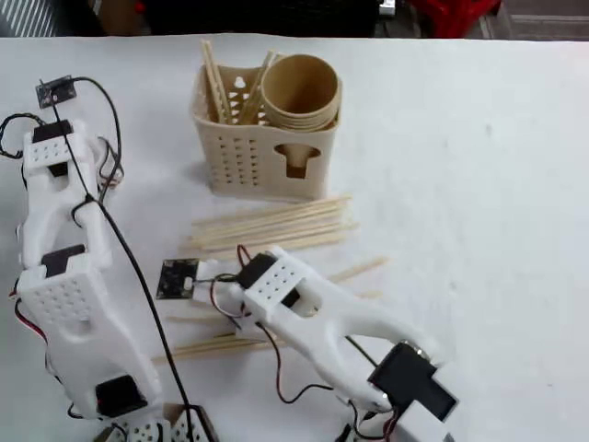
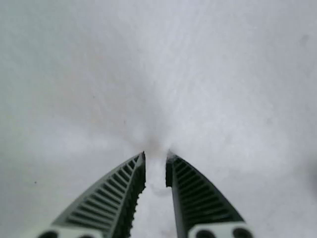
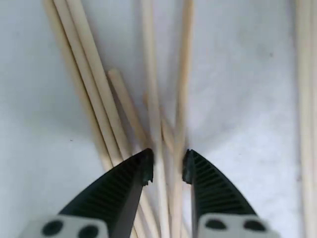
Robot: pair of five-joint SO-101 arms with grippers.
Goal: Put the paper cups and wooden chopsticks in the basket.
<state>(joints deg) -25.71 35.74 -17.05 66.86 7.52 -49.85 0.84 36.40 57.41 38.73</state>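
Right, the basket (image 1: 262, 152) holds stacked paper cups (image 1: 301, 92) with a few chopsticks (image 1: 218, 83) standing beside them. More loose chopsticks (image 1: 276, 226) lie on the surface (image 1: 479, 184) just in front. The right claw (image 3: 167, 166) is down among them, narrowly parted astride two sticks. The left claw (image 2: 155, 161) is barely parted over bare surface, gripping nothing.

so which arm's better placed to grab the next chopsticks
Right. The right hand is low over the loose chopsticks, fingers either side of two. The left hand is over bare table.
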